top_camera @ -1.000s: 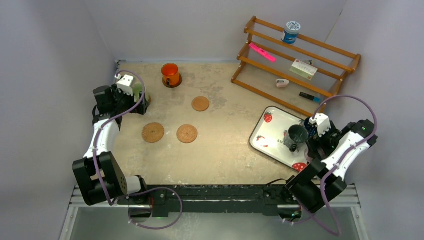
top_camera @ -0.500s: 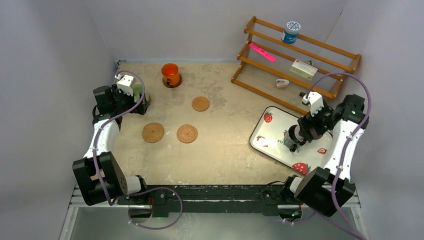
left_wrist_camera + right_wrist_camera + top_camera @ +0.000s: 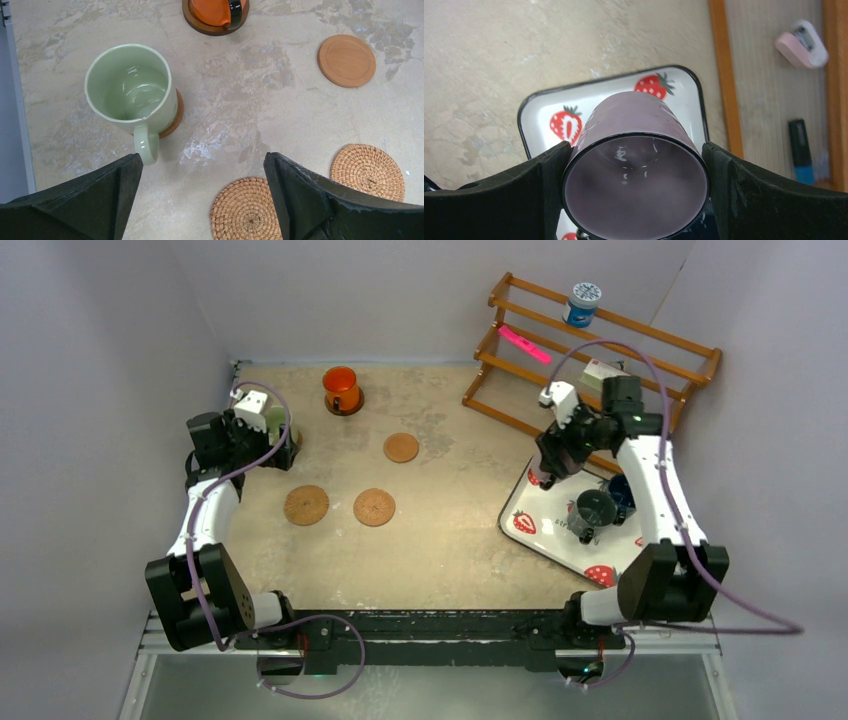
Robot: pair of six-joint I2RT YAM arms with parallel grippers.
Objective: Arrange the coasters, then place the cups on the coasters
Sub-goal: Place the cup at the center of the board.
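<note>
Far left, the left gripper is released, its jaws spread wide and holding nothing. Just ahead of it stands the pale green mug, upright and glossy. Its handle points back toward the gripper and ends just beside the tip of the left-hand finger, and I cannot tell whether they touch. The mug's body lies beyond the fingertips, not between them. It sits on a brown wooden coaster of which only an edge shows.

Further back, the translucent orange mug stands on a dark rimmed coaster, well apart from both grippers. A smooth round wooden coaster lies bare toward the middle of the table. Two woven, straw-coloured coasters lie side by side nearer the arms, also bare.

To the right, the right gripper is clenched on the translucent purple-grey mug. Its two fingers press the mug's opposite sides and the open mouth is tipped toward the wrist camera. The mug hangs over the far left corner of the strawberry-print tray. On that tray stand the dark grey mug and, just behind it, the dark blue mug, both near the right arm but outside its grip.
</note>
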